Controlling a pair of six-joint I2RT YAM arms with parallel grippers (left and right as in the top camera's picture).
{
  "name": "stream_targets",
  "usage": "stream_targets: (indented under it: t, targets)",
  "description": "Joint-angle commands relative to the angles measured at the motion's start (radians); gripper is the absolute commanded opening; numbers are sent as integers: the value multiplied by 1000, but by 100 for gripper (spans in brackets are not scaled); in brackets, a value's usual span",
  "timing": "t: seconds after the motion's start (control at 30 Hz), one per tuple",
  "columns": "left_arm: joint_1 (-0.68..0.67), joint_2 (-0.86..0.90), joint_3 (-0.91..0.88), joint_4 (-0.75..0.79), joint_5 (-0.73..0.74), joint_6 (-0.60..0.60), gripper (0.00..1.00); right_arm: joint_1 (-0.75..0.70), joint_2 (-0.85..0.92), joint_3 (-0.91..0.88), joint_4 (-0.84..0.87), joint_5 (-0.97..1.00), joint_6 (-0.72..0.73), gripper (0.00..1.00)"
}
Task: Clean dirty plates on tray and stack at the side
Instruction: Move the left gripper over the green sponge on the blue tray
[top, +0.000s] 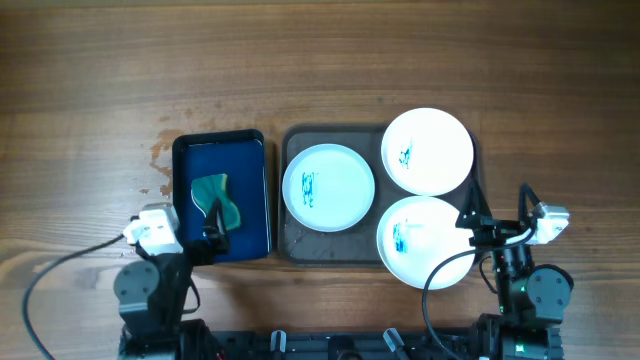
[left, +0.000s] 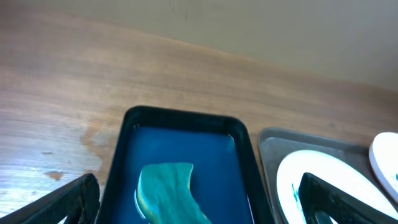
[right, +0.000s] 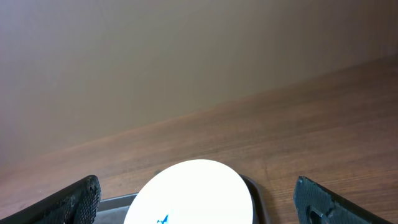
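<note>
Grippers sit nearest you, at the table's near edge. Your left gripper (left: 199, 214) has its fingers spread as wide as they go and holds nothing; it points along the small blue tray (top: 222, 137). A crumpled teal cloth (top: 215, 198) lies in that tray, just ahead of the fingers. Your right gripper (right: 199, 208) is equally wide and empty, by the right edge of the nearest plate (top: 430, 245).

All three white plates rest on the large grey tray (top: 296, 246), which lies just to the right of the blue one. The nearest plate sits at the right and juts over the tray's near rim. The left plate (top: 335, 187) lies a little farther back, fully inside the rim. The far plate (top: 435, 150) sits at the far right corner, just behind the nearest one; you cannot tell whether they touch. Each carries a small blue smear. Bare wooden table (top: 400, 60) stretches beyond.
</note>
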Motion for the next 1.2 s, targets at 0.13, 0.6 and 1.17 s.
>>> stream_targets:
  t: [0.13, 0.6, 1.17]
  targets:
    - [5, 358, 284, -107, -16, 93, 100, 2, 0, -1, 4, -1, -17, 100]
    - [3, 883, 681, -468, -29, 193, 100, 2, 0, -1, 5, -1, -17, 100]
    - [3, 910, 681, -513, 90, -24, 100, 2, 373, 326, -198, -325, 53, 99]
